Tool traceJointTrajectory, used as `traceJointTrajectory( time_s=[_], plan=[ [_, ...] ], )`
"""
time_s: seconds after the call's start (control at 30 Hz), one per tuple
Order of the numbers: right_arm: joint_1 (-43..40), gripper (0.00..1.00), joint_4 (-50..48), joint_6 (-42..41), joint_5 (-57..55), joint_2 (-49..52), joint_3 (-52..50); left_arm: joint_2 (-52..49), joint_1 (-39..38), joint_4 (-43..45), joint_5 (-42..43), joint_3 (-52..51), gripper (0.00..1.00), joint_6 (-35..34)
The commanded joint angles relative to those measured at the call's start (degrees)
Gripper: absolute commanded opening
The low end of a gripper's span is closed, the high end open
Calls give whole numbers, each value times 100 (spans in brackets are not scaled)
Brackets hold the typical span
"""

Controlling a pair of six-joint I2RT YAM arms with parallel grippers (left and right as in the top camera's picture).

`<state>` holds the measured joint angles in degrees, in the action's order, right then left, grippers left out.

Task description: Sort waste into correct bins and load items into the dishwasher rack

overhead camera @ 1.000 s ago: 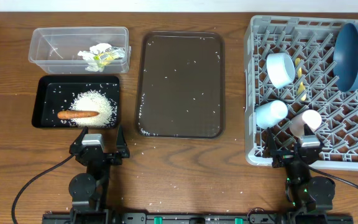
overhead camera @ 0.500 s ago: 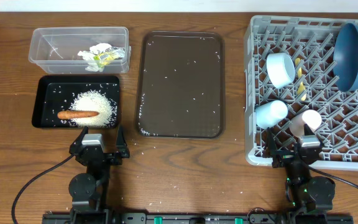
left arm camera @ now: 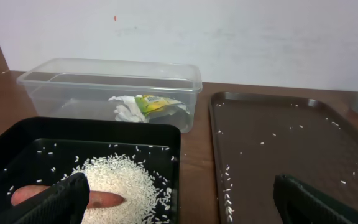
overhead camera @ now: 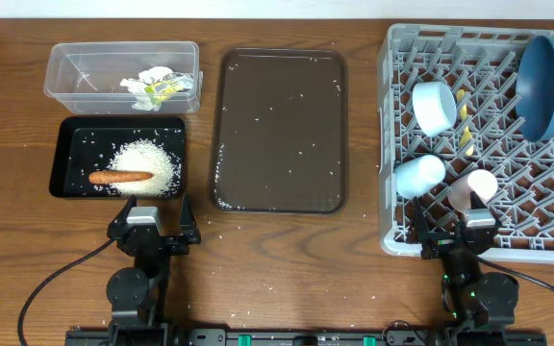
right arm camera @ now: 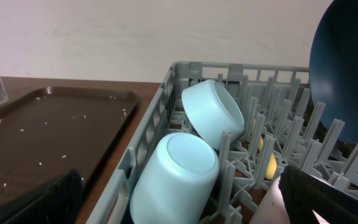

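Observation:
The grey dishwasher rack (overhead camera: 546,154) holds the dark blue dish (overhead camera: 544,85), pale blue bowl (overhead camera: 434,106), light blue cup (overhead camera: 418,176), pink cup (overhead camera: 476,187) and yellow spoon (overhead camera: 465,125). The clear tub (overhead camera: 75,72) holds crumpled tissue (overhead camera: 142,85) and the yellow-green wrapper (overhead camera: 171,86). The black tray (overhead camera: 65,159) holds the carrot (overhead camera: 121,177) on a rice pile (overhead camera: 147,161). My left gripper (overhead camera: 152,229) is open and empty in front of the black tray. My right gripper (overhead camera: 460,242) is open and empty at the rack's front edge. In the right wrist view the cup (right arm camera: 173,177) and bowl (right arm camera: 213,113) show.
The dark brown serving tray (overhead camera: 279,130) lies in the middle with scattered rice grains on it. A few grains lie on the wooden table near its front edge. The rack fills the right side.

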<state>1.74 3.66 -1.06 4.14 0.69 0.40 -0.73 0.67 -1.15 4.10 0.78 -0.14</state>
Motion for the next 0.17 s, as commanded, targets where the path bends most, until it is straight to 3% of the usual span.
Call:
traceJointTrajectory(
  time_s=[0.0, 0.13],
  plan=[
    [-17, 99, 20, -81, 39, -35, -9, 50, -15, -260, 61, -55, 96, 31],
    [-17, 99, 20, -81, 37, -37, -9, 50, -15, -260, 61, -55, 96, 33]
  ],
)
